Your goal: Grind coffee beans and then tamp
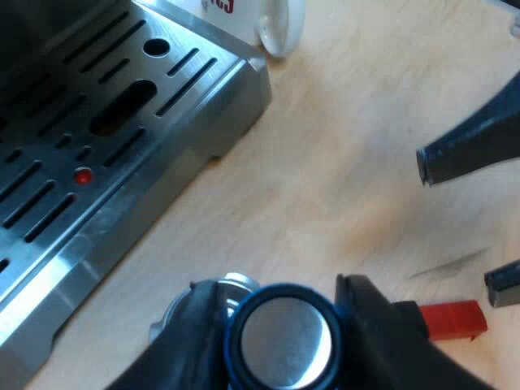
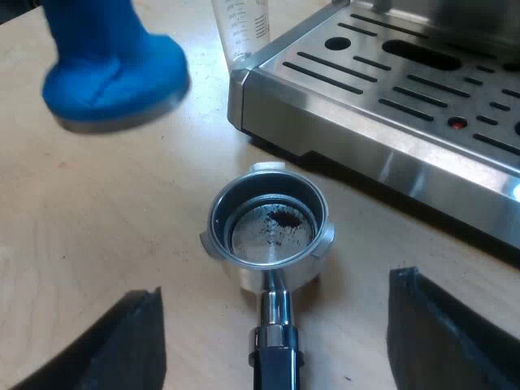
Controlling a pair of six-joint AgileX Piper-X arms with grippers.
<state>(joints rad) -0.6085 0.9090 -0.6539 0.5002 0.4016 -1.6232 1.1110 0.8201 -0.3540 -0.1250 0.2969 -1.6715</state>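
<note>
My left gripper (image 1: 284,348) is shut on the blue tamper (image 1: 283,341), whose round metal face shows between the fingers. In the right wrist view the tamper (image 2: 114,69) hangs above the table, a little way from the metal holder (image 2: 268,227). The holder lies on the table with its basket up, holding only a few dark grounds. Its dark handle runs below the fingers of my right gripper (image 2: 276,341), which stands open above it without touching. The handle's red end (image 1: 451,318) lies close to one right finger (image 1: 504,284).
The espresso machine's slotted steel drip tray (image 2: 390,89) stands close beside the holder, with a small red dot on it (image 1: 82,175). A measuring glass (image 2: 241,28) stands at the tray's corner. A white mug (image 1: 276,24) sits by the tray's other corner. Bare wooden table (image 1: 341,162) surrounds the holder.
</note>
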